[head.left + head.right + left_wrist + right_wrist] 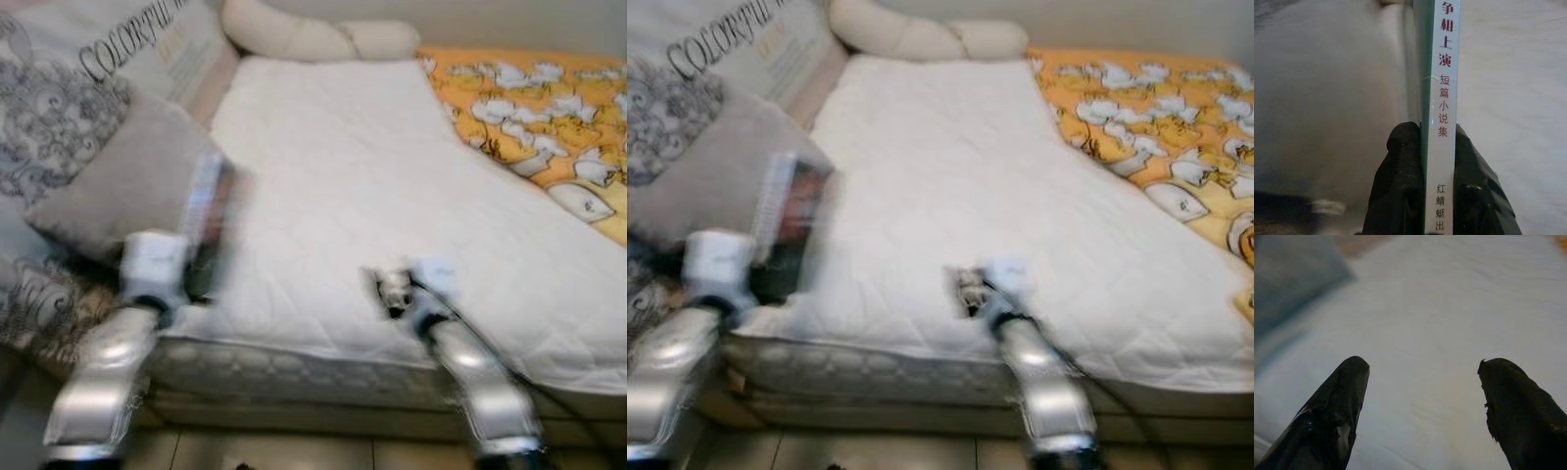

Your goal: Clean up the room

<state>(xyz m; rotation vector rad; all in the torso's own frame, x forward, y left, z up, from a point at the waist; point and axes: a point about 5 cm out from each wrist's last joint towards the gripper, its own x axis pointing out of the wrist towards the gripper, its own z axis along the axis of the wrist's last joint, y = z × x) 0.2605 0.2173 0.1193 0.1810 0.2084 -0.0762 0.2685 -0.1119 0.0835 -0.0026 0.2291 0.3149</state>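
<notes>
Book point(1442, 98) clamped upright in my L gripper point(1437, 147), over the bed's left edge.

Spine w/ red Chinese print sits between the two black fingers point(1400, 166), pinched tight; green cover on one side. In the head cam it's blurred, held just beside the grey pillow point(127, 176) above the white mattress point(353, 186). R gripper point(1422, 367) hangs spread wide, holding nothing, above the mattress near its front edge. Yellow cartoon-print blanket point(549, 127) lies far right.
</notes>
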